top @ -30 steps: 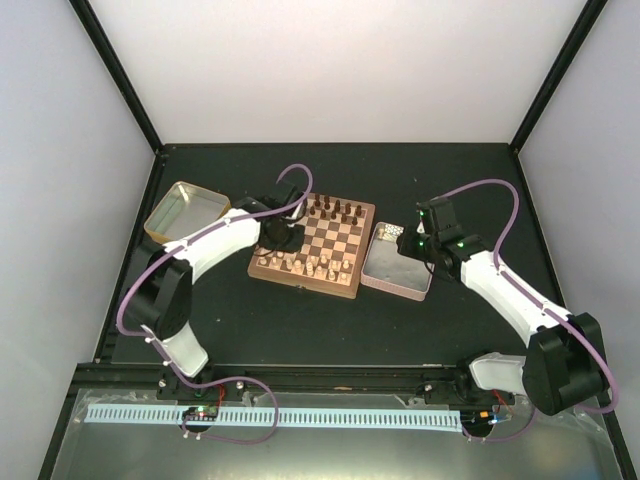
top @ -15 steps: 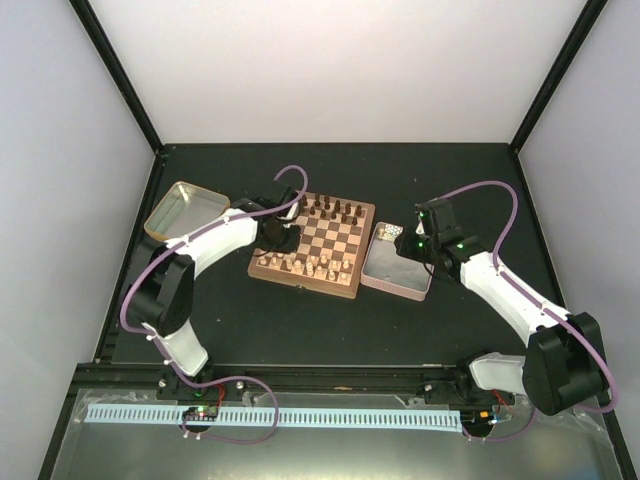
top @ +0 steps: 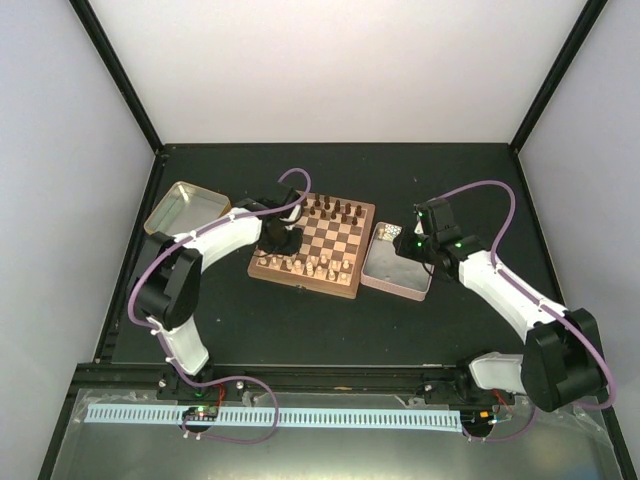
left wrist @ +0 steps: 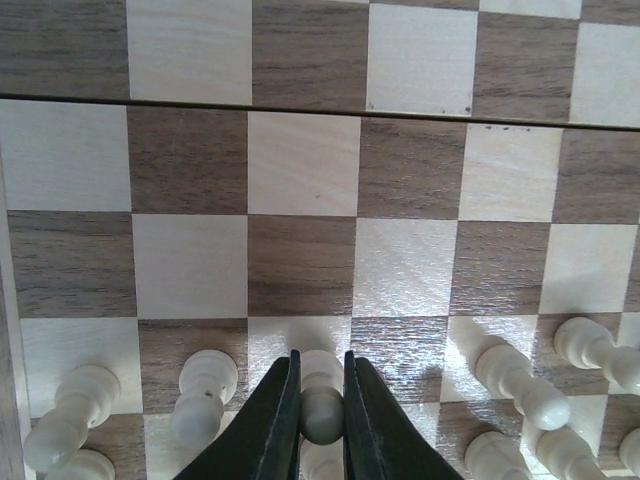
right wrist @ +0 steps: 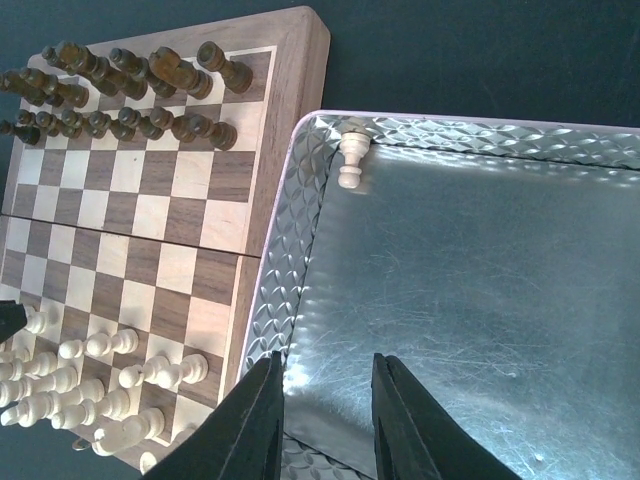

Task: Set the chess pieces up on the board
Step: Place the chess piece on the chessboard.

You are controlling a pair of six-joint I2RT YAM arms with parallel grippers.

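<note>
Hardly anything has shifted since a second ago. The left arm's elbow has swung slightly, the left gripper (top: pixel 279 240) remains over the near-left part of the board (top: pixel 262 268), and the right arm sits almost as it did.

Containers:
- **Right tin** (top: pixel 398 275): it sits on the tabletop (top: pixel 300 320) just right of the board. It holds a lone light piece (right wrist: pixel 350 160) in its far-left corner, and I cannot tell whether that piece stands or lies. The rest of the floor is bare, smooth metal.
- **Left tin** (top: pixel 185 210): it sits to the far left, apart from the board. Its contents cannot be made out at this size.

Board: dark chessmen (top: pixel 335 210) line the far ranks and light chess pieces (top: pixel 305 265) line the near ranks.

Grippers:
- **Left gripper** (left wrist: pixel 321 358): its fingers are pressed in on a light pawn (left wrist: pixel 322 410), which is among its neighbours in the near rows. I cannot tell whether the pawn's base touches the board.
- **Right gripper** (right wrist: pixel 328 365): its fingers are spread with only tin floor showing between them. It hangs over the near part of the right tin.

View comparison:
- **Left wrist view:** only this view shows the pinch on the pawn. From above, the wrist body covers the fingertips.
- **Right wrist view:** only this view gives the lone piece its shape. Overhead it is a pale speck.
- **Overhead view:** only this view shows the left tin and both arms together.
</note>
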